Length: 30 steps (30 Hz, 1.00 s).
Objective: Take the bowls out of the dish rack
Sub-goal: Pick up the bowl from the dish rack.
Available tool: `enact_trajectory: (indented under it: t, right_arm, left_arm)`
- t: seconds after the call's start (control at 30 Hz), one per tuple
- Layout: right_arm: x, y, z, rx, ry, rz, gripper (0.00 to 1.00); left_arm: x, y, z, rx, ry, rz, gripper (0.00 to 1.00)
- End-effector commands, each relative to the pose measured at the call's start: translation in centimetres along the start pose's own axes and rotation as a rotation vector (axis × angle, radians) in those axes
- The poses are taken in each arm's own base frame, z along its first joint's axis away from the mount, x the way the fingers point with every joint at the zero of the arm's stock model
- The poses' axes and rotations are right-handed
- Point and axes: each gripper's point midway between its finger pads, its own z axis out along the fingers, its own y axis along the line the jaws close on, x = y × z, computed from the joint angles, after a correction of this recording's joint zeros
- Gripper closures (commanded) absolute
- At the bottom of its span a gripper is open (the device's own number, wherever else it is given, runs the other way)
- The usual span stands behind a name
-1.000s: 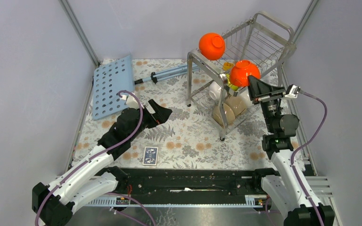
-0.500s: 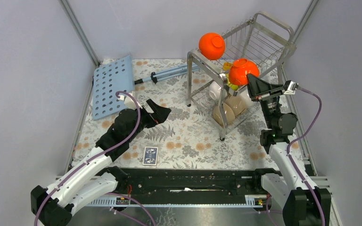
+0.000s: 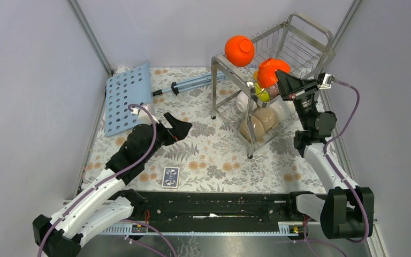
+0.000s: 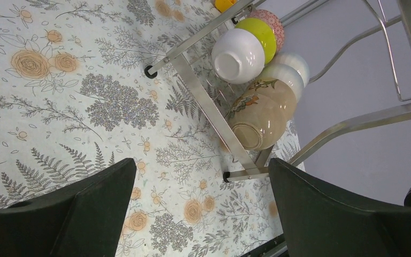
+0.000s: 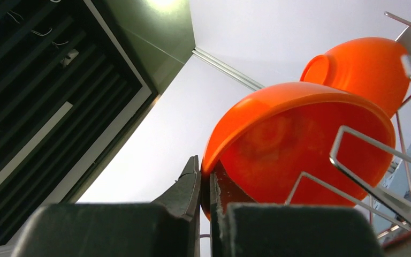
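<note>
– Bowls (image 3: 254, 128): report positions, near to far.
– Start at left gripper (image 4: 202, 166): spread wide, holding nothing, above tablecloth (image 4: 59, 80), well apart from dish rack (image 3: 213, 91). Lower tier: tan bowl (image 4: 259, 115), white bowl (image 4: 237, 55), yellow-green bowl (image 4: 265, 32), packed on edge, untouched.
– Upper tier?
– Note right gripper (image 5: 206, 176): pinched narrow on rim of nearer orange bowl (image 5: 299, 144), one finger inside, one outside. Tilted, mouth down toward gripper, against wire rungs. Beyond, at left corner: second orange bowl (image 5: 358, 67), untouched.
– Next move?
– Likely lift up and back toward right arm, clear of rungs. Assign to right arm; far nearer than left.
</note>
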Motion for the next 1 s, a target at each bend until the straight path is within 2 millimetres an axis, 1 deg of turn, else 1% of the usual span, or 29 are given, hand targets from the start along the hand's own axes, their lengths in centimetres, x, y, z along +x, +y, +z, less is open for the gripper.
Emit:
enact_trajectory:
  t: [0.0, 0.27, 0.57, 0.67, 0.73, 0.8, 0.83, 0.9, 0.97]
  right_arm:
    - [0.2, 4.1, 1.4, -0.122, 0.048, -0.035, 1.0]
    - [0.4, 5.2, 2.2, -0.145, 0.071, -0.041, 1.0]
    - [0.6, 7.4, 3.1, -0.18, 0.101, -0.068, 1.0]
    - [0.9, 8.5, 3.6, -0.193, 0.126, -0.114, 1.0]
    - [1.5, 10.2, 4.1, -0.208, 0.17, -0.204, 1.0]
    - [2.1, 12.0, 4.7, -0.188, 0.209, -0.313, 1.0]
    - [2.2, 13.4, 5.1, -0.177, 0.224, -0.369, 1.0]
    - [2.6, 15.5, 5.5, -0.17, 0.257, -0.461, 1.0]
    - [3.5, 17.3, 5.9, -0.166, 0.296, -0.534, 1.0]
  left_arm:
    - [-2.8, -2.1, -1.0, 0.046, -0.08, 0.0, 0.01]
    - [-3.0, -2.2, -1.3, 0.047, -0.087, -0.006, 0.01]
    - [-3.7, -2.7, -1.6, 0.054, -0.1, -0.01, 0.01]
    - [-4.1, -2.9, -2.0, 0.054, -0.111, -0.007, 0.01]
    - [-4.5, -3.0, -2.2, 0.055, -0.123, 0.007, 0.01]
    - [-5.3, -3.1, -2.6, 0.05, -0.148, 0.032, 0.01]
    - [-5.8, -3.1, -2.8, 0.038, -0.164, 0.043, 0.01]
    - [-6.8, -2.7, -3.2, -0.004, -0.197, 0.067, 0.01]
    - [-7.8, -2.4, -3.6, -0.044, -0.222, 0.078, 0.01]
